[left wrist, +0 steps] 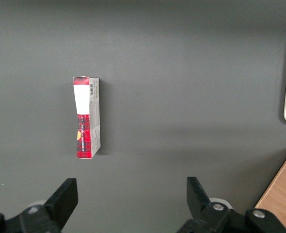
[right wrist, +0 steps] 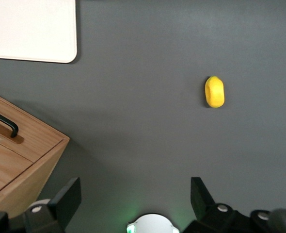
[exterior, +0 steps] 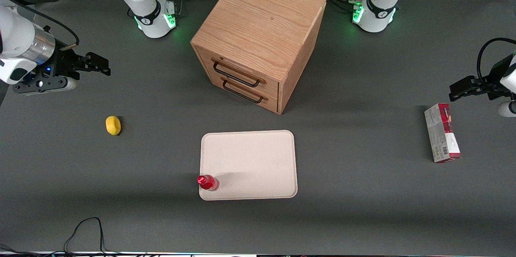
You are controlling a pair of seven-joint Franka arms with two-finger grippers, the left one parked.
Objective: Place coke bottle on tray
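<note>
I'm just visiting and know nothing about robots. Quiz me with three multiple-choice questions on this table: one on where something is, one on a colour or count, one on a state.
1. Where is the coke bottle?
A. On a corner of the tray
B. On top of the cabinet
C. Beside the lemon

2. How many handles show on the front of the cabinet?
A. One
B. Two
C. Four

3. How is the gripper?
A. Shut on the bottle
B. Shut on the lemon
C. Open and holding nothing

Answers:
1. A: the bottle stands on the tray's corner nearest the front camera, toward the working arm's end.
2. B: two dark handles, one above the other.
3. C: it hangs above bare table, farther from the front camera than the lemon, fingers spread in the right wrist view.
</note>
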